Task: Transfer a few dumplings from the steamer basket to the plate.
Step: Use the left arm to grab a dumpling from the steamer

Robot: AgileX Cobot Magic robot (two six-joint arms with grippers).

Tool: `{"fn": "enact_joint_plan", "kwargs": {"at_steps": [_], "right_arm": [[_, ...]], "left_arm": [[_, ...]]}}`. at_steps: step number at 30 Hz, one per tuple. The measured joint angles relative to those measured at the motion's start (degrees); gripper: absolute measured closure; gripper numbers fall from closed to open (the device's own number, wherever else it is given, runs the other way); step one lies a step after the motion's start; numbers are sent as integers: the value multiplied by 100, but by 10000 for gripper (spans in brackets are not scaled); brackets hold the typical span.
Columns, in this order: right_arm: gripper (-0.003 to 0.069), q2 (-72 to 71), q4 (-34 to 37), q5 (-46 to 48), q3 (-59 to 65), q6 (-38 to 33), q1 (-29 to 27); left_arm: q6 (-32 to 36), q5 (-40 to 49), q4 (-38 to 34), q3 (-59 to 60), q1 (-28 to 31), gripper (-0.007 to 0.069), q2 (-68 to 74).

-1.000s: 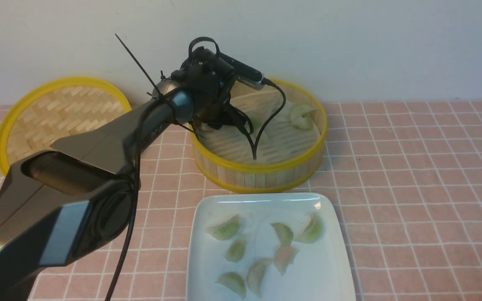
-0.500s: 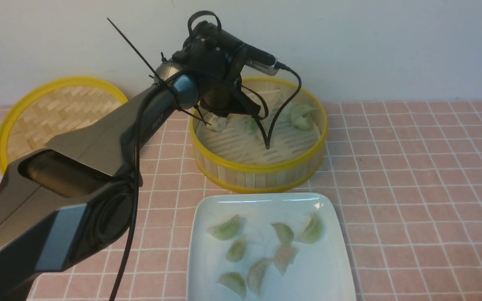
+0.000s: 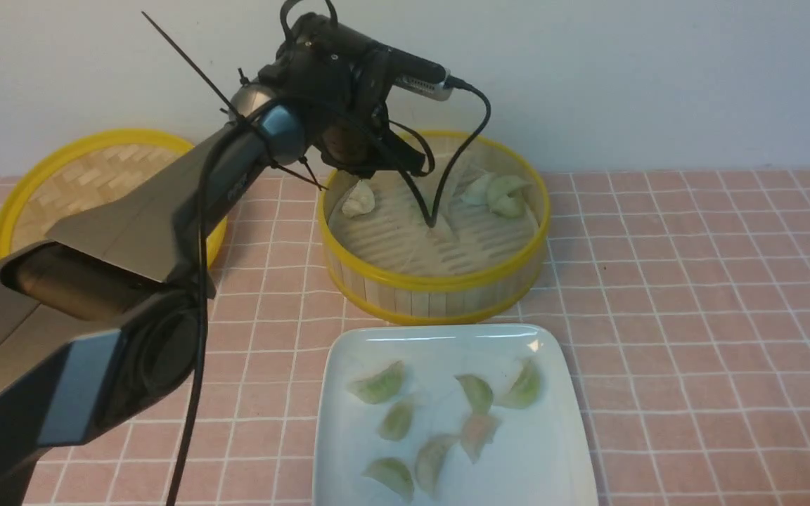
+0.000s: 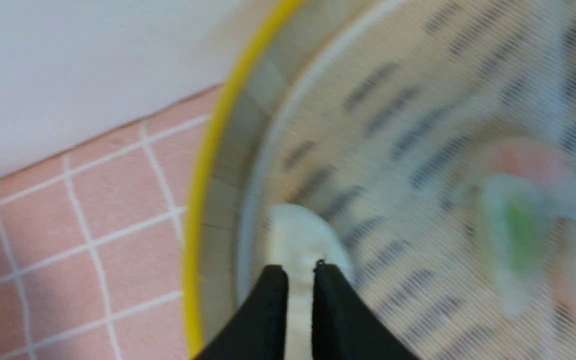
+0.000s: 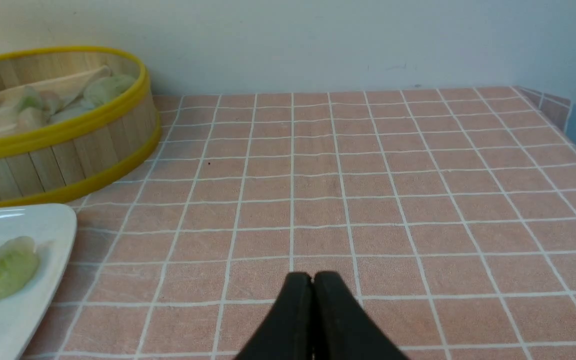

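Observation:
The steamer basket (image 3: 440,284) stands at the back centre and holds a few dumplings (image 3: 500,193) at its far right. My left gripper (image 4: 298,270) hovers inside the basket's far-left side. Its jaws stand a narrow gap apart, empty above a whitish dumpling (image 4: 300,235) that lies on the basket floor; it also shows in the front view (image 3: 359,200) under the wrist. A green and a pinkish dumpling (image 4: 518,240) lie blurred on the floor. The plate (image 3: 440,337) in front carries several dumplings (image 3: 379,385). My right gripper (image 5: 312,275) is shut and empty over the tablecloth.
The flat woven lid (image 3: 81,183) lies at the back left beside the left arm. The left wrist's black cable (image 3: 433,218) loops down into the basket. A wall runs close behind the basket. Pink tiled cloth (image 5: 368,190) stretches to the right.
My left arm has risen over the basket. The whitish dumpling now shows in full below the wrist. The plate's dumplings have not moved.

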Motion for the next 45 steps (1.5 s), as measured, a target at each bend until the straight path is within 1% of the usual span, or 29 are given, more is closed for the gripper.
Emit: {"fn": "enact_joint_plan", "kwargs": {"at_steps": [2, 3, 4, 5, 6, 8, 9, 10, 12, 20, 24, 26, 31, 38, 40, 41, 42, 43, 44, 45], "right_arm": [[673, 0, 0, 0, 0, 0, 0], [673, 0, 0, 0, 0, 0, 0], [673, 0, 0, 0, 0, 0, 0], [673, 0, 0, 0, 0, 0, 0], [673, 0, 0, 0, 0, 0, 0], [673, 0, 0, 0, 0, 0, 0], [673, 0, 0, 0, 0, 0, 0], [673, 0, 0, 0, 0, 0, 0], [673, 0, 0, 0, 0, 0, 0], [673, 0, 0, 0, 0, 0, 0], [673, 0, 0, 0, 0, 0, 0], [673, 0, 0, 0, 0, 0, 0], [673, 0, 0, 0, 0, 0, 0], [673, 0, 0, 0, 0, 0, 0], [673, 0, 0, 0, 0, 0, 0], [673, 0, 0, 0, 0, 0, 0], [673, 0, 0, 0, 0, 0, 0], [673, 0, 0, 0, 0, 0, 0], [673, 0, 0, 0, 0, 0, 0], [673, 0, 0, 0, 0, 0, 0]], "left_arm": [[56, -114, -169, 0, 130, 437, 60], [111, -114, -222, 0, 156, 411, 87], [182, -114, -278, 0, 183, 358, 133], [203, -114, -278, 0, 184, 358, 142], [326, -114, -347, 0, 196, 290, 218], [453, -156, -371, -18, 189, 217, 249], [459, -158, -381, -18, 189, 205, 249], [497, -158, -387, -18, 169, 172, 255], [519, -158, -377, -18, 139, 146, 262], [721, -119, -240, -18, -70, 142, 333], [747, -101, 135, -12, -278, 148, 379], [613, -101, 415, -12, -356, 148, 379], [427, -122, 793, -12, -318, 148, 426], [311, -102, 751, -12, -242, 155, 611], [217, -86, 675, -12, -242, 193, 617], [220, -86, 662, -12, -242, 200, 622], [203, -54, 536, -17, -242, 275, 624], [203, -31, 496, -17, -242, 333, 624], [208, -5, 479, -23, -242, 374, 624], [208, 28, 433, -30, -237, 382, 598]]}}
